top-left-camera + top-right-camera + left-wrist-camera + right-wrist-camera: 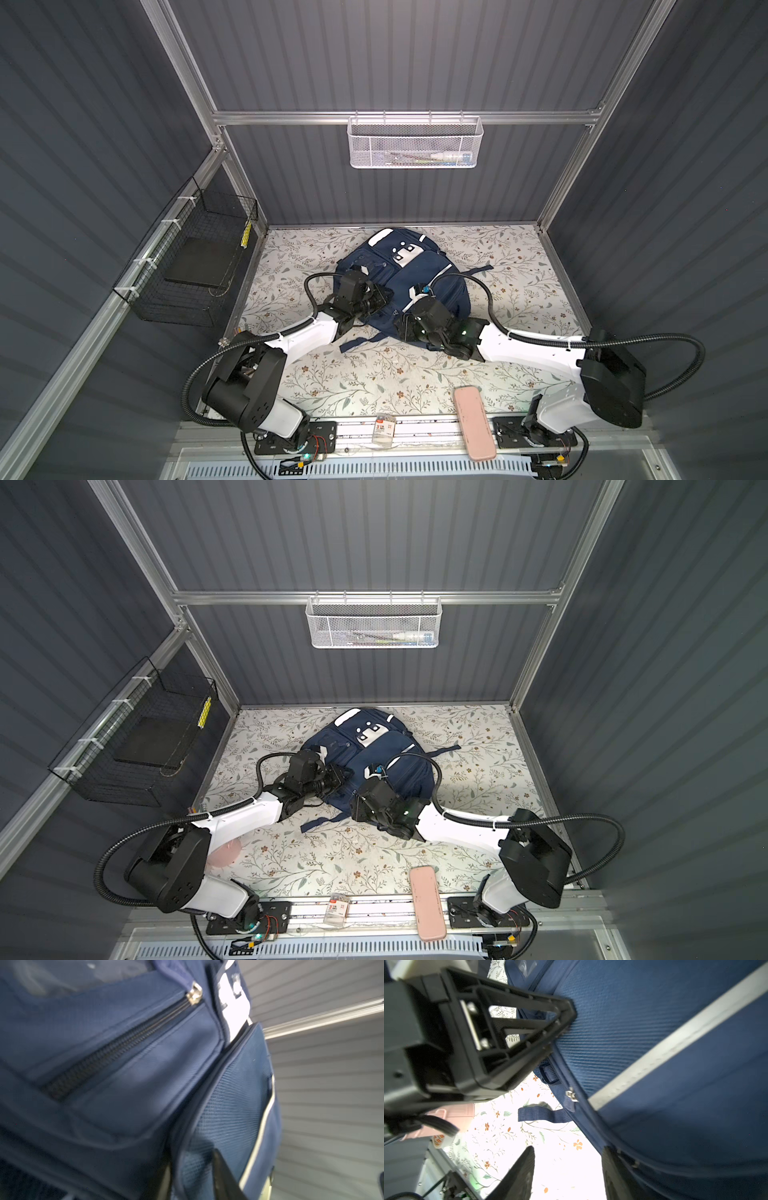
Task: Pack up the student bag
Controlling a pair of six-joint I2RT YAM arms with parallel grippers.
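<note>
The student bag (415, 266) (374, 746), navy with white stripes and a white front patch, lies flat on the floral table in both top views. My left gripper (388, 296) (348, 776) rests on the bag's left side. In the left wrist view its jaws (193, 1176) are pinched on a piped fold of the bag's fabric (228, 1095). My right gripper (403, 328) (357, 808) is low at the bag's near edge. In the right wrist view it (569, 1169) stands open: one finger touches the bag (654, 1022), and bare table shows between the fingers.
A pink case (473, 422) and a small packet (383, 430) lie at the table's front edge. A white mesh basket (415, 143) hangs on the back wall, and a black wire basket (195, 266) hangs on the left wall. A loose bag strap (357, 340) trails toward the front.
</note>
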